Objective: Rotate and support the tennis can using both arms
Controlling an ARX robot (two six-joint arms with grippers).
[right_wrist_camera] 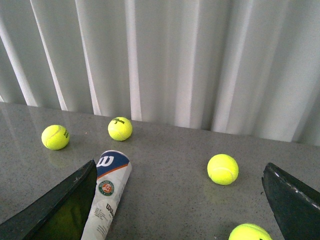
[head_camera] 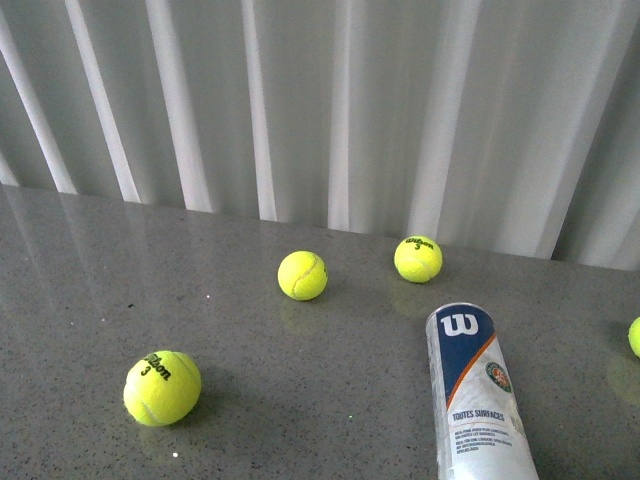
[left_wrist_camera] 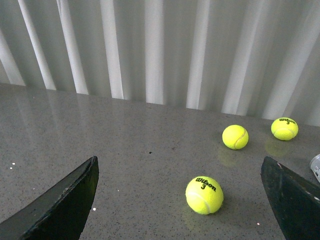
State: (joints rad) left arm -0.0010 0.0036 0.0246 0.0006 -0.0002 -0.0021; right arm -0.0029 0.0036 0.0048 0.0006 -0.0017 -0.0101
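The tennis can (head_camera: pixel 477 395) lies on its side on the grey table at the lower right of the front view, its blue "W" end pointing away from me. It also shows in the right wrist view (right_wrist_camera: pixel 107 197), close beside one black finger (right_wrist_camera: pixel 60 210). My right gripper (right_wrist_camera: pixel 182 210) is open and empty above the table. My left gripper (left_wrist_camera: pixel 182 205) is open and empty, with a yellow tennis ball (left_wrist_camera: pixel 204 195) on the table between its fingers. Only a sliver of the can (left_wrist_camera: pixel 316 167) shows in the left wrist view. Neither arm shows in the front view.
Yellow tennis balls lie scattered on the table: one near left (head_camera: pixel 162 388), two further back (head_camera: pixel 302 275) (head_camera: pixel 418 258), one at the right edge (head_camera: pixel 634 337). The right wrist view shows one more (right_wrist_camera: pixel 222 169) (right_wrist_camera: pixel 250 233). A white curtain (head_camera: pixel 320 110) hangs behind the table.
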